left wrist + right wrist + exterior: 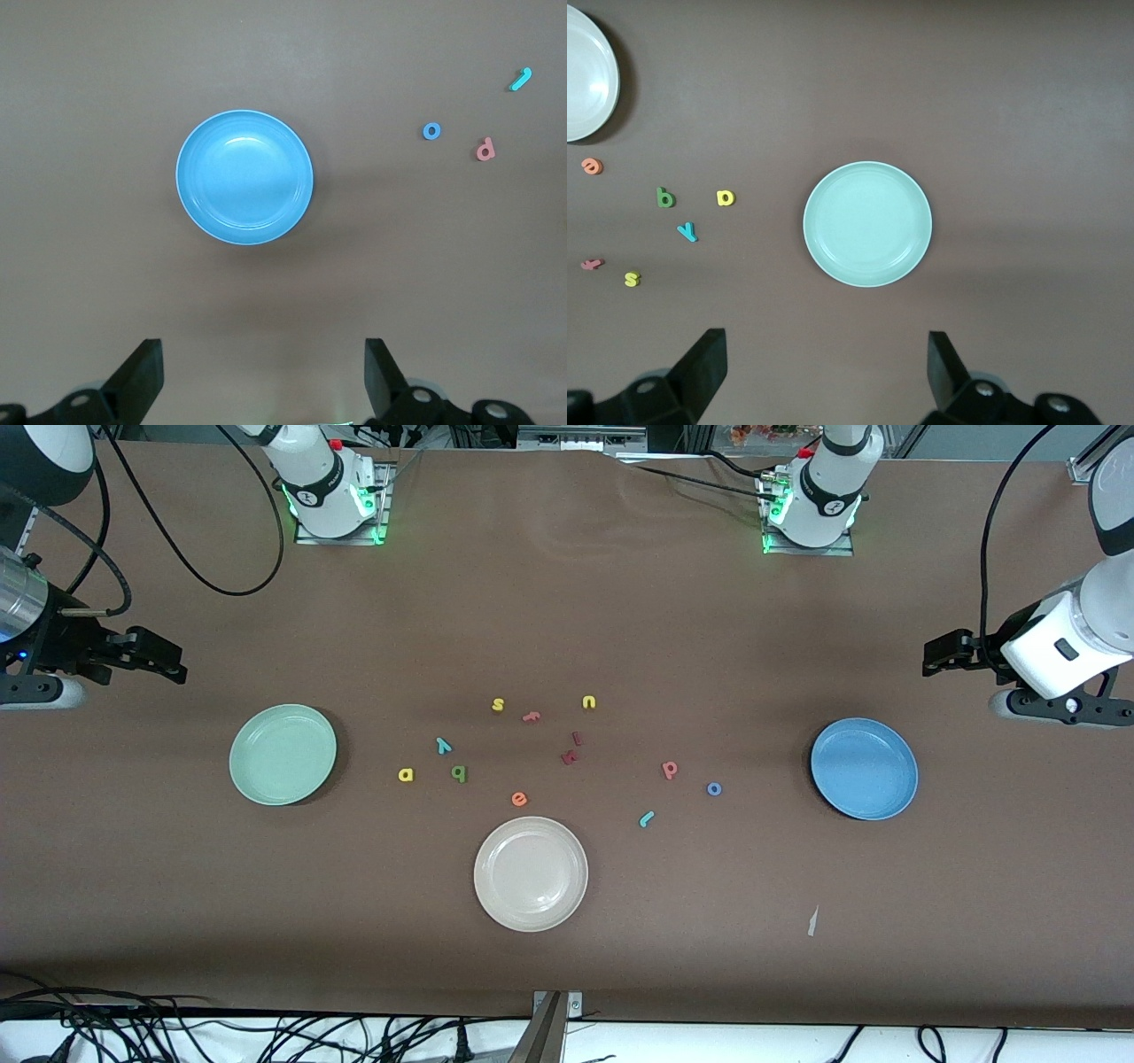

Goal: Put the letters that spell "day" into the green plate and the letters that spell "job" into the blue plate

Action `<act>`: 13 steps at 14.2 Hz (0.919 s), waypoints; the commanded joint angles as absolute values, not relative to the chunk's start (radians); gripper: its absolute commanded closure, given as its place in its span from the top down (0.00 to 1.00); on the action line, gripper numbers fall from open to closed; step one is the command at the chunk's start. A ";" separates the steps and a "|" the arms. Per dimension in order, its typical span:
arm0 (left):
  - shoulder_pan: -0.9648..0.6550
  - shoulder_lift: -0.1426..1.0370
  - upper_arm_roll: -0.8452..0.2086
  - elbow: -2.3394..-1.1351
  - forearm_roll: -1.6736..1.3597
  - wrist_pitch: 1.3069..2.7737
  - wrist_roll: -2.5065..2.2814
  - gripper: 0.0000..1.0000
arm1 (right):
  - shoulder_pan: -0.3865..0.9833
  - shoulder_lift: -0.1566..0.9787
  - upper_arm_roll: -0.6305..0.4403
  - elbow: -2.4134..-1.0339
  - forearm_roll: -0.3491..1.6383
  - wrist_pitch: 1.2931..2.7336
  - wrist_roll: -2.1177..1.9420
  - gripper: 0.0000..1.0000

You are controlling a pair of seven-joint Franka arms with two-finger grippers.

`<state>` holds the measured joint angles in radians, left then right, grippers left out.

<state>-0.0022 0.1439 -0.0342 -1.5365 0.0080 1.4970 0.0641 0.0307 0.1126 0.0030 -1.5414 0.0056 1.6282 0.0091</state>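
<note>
The green plate [283,754] [867,223] lies empty toward the right arm's end of the table. Beside it on the table are the yellow "a" [406,775] [726,197], green "b" [459,773] [665,197] and teal "y" [443,746] [687,232]. The blue plate [864,768] [244,177] lies empty toward the left arm's end, with the salmon "p" [671,770] [485,150], blue "o" [714,788] [431,131] and teal "j" [647,818] [521,80] beside it. My right gripper [173,661] [827,367] and left gripper [930,657] [264,372] hang open and empty over bare table at their own ends.
A cream-white plate [531,873] lies nearest the front camera, mid-table. Spare letters lie between the groups: yellow "s" [498,705] and "u" [589,702], salmon "f" [531,716], orange "e" [519,799], two dark red letters [572,749]. A paper scrap [811,922] lies near the front edge.
</note>
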 commanded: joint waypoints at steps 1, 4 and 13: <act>0.000 0.135 -0.037 -1.542 0.002 1.506 0.072 1.00 | 0.031 0.120 0.009 -1.517 0.006 1.621 0.015 1.00; 0.000 0.135 -0.037 -1.542 0.002 1.506 0.072 1.00 | 0.034 0.118 0.011 -1.517 0.008 1.637 0.015 1.00; 0.000 0.135 -0.037 -1.543 0.002 1.506 0.072 1.00 | 0.034 0.118 0.011 -1.519 0.008 1.631 0.014 1.00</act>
<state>-0.0022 0.1439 -0.0342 -1.5365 0.0080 1.4970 0.0641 0.0327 0.1125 0.0085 -1.5410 0.0057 1.6419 0.0091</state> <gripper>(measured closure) 0.000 0.000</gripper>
